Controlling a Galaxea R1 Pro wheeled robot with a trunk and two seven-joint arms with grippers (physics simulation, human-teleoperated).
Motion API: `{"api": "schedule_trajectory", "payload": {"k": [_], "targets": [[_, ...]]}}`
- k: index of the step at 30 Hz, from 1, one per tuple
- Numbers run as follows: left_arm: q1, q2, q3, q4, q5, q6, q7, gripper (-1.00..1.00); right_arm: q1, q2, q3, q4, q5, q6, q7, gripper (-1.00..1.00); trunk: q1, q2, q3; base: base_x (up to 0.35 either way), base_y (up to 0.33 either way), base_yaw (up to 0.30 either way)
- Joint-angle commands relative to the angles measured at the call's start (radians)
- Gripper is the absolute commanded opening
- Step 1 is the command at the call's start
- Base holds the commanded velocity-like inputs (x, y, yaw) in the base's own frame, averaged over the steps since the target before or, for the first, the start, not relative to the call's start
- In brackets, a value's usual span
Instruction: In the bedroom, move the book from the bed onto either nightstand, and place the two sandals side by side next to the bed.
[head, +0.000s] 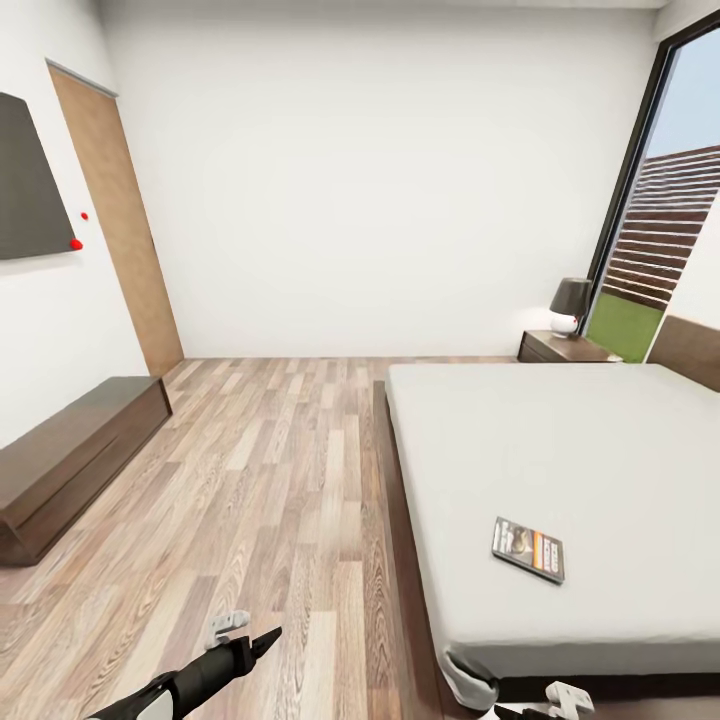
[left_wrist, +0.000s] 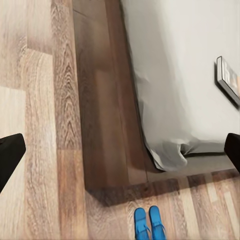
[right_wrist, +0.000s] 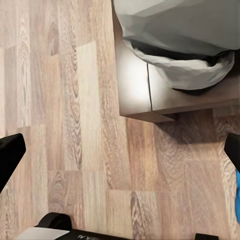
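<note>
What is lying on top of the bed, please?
On the bed, only the book lies flat on the grey mattress, near the foot end. The rest of the visible mattress is bare. Its far right side is cut off by the picture edge, so that part cannot be checked.

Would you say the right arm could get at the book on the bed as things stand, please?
Probably yes. The book lies flat and alone on the grey mattress near its foot, on the robot's right, with nothing over or around it. The right gripper hangs low over the floor, so it must first rise.
</note>
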Motion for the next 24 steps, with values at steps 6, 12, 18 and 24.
{"api": "schedule_trajectory", "payload": {"k": [6, 12, 18, 24], "targets": [[-0.001, 0.0, -0.009, 0.001, 0.004, -0.008, -0.002, 1.0, -0.001, 0.0, -0.007, 0.0, 0.009, -0.002, 0.003, 1.0, -0.023, 0.042, 0.018, 0.0, 0.0, 0.0], [-0.001, 0.0, -0.009, 0.001, 0.004, -0.008, -0.002, 1.0, -0.001, 0.0, -0.007, 0.0, 0.009, -0.002, 0.003, 1.0, -0.046, 0.084, 0.037, 0.0, 0.0, 0.0], [-0.001, 0.0, -0.009, 0.001, 0.004, -0.008, -0.002, 1.0, -0.001, 0.0, -0.007, 0.0, 0.009, -0.002, 0.003, 1.0, -0.069, 0.126, 0.055, 0.0, 0.0, 0.0], [-0.001, 0.0, -0.009, 0.001, 0.004, -0.007, -0.002, 1.0, -0.001, 0.0, -0.007, 0.0, 0.009, -0.002, 0.003, 1.0, -0.092, 0.168, 0.074, 0.0, 0.0, 0.0]]}}
